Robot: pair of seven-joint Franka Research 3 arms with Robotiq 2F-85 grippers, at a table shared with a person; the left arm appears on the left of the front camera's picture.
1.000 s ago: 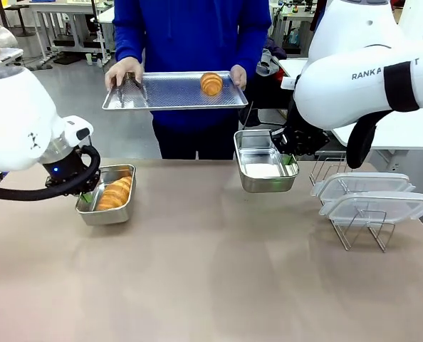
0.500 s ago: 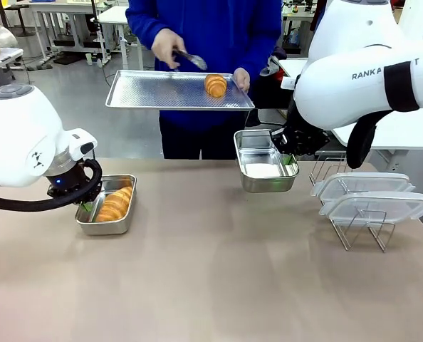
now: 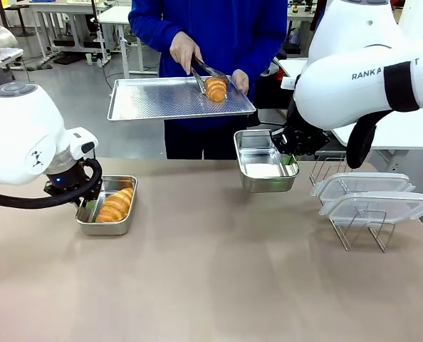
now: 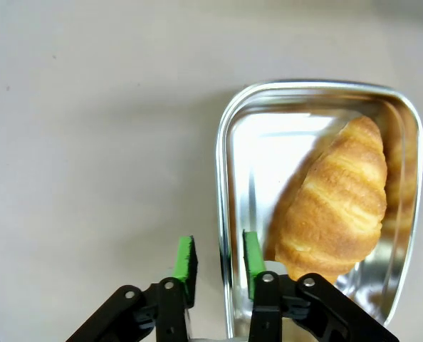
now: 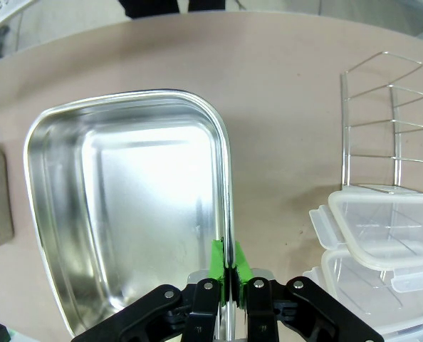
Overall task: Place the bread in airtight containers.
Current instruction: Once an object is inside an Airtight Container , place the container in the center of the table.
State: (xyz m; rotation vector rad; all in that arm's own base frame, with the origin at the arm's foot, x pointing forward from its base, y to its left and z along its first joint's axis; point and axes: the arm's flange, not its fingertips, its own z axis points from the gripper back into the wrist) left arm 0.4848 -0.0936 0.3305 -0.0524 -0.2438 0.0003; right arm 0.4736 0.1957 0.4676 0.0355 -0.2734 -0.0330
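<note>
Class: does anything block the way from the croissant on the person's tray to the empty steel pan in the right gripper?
Nothing visible does. The croissant, between the person's tongs on the tray, lies beyond the empty pan, which the right gripper holds by its rim, lidless; the lids rest aside on the rack.

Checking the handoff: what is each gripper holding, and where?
Right gripper pinches the empty pan by its side rim. Left gripper holds nothing; it is open astride the croissant pan's rim.
</note>
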